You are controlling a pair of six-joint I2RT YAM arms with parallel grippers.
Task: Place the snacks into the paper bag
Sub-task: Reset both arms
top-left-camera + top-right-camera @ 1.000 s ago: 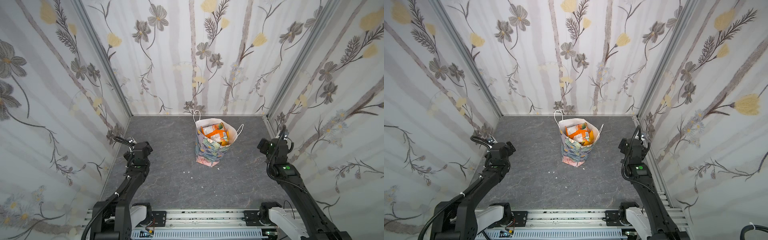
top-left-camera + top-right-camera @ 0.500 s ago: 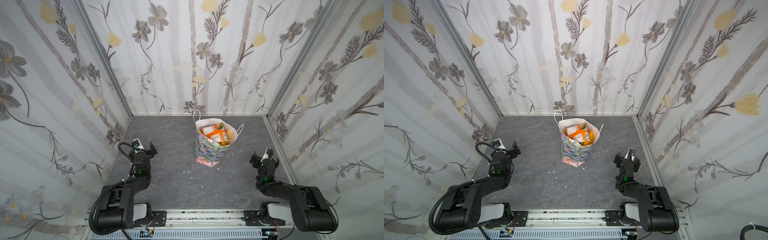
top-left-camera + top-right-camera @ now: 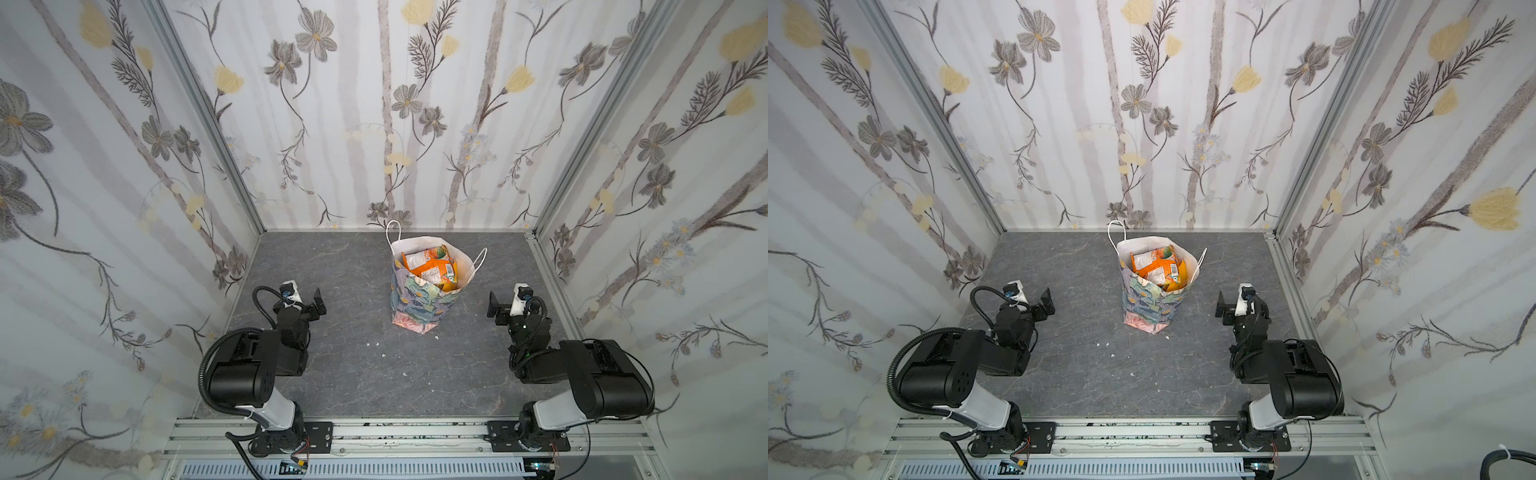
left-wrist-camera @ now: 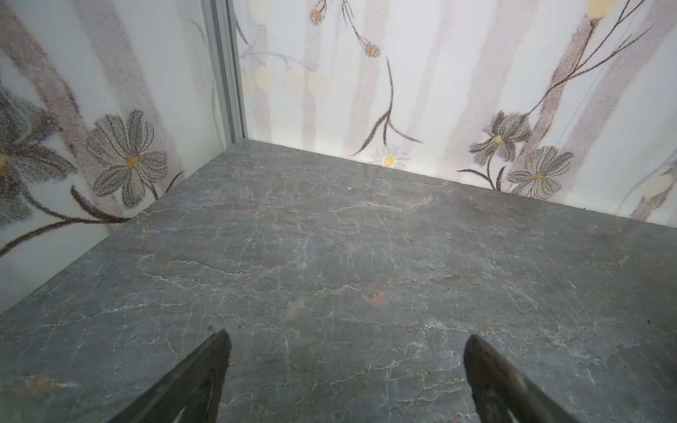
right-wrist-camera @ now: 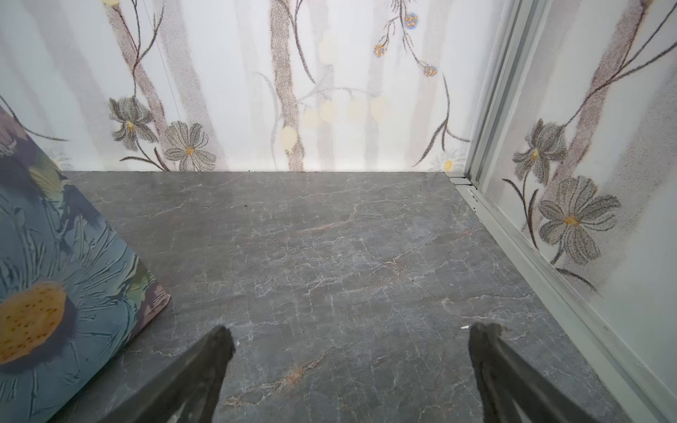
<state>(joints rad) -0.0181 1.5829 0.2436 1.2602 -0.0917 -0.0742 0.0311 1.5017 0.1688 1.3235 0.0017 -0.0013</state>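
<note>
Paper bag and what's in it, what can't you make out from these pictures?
- The snacks: in both top views only the top orange packets show. Any beneath are hidden by them and by the walls of the paper bag, so no count.
- Packet print: too small to read in the top views.
- Right wrist view: the picture edge cuts off all but part of the bag's printed side.
- Left wrist view: bag out of frame.

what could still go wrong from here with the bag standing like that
1. The paper bag stands free with nothing bracing it and seems to lean a little, so a light bump could tip it.
2. The snacks sit piled near the rim; a tip would likely spill some.
3. The right claw, open and empty, is near the bag's lower corner; a careless swing might knock it.
</note>
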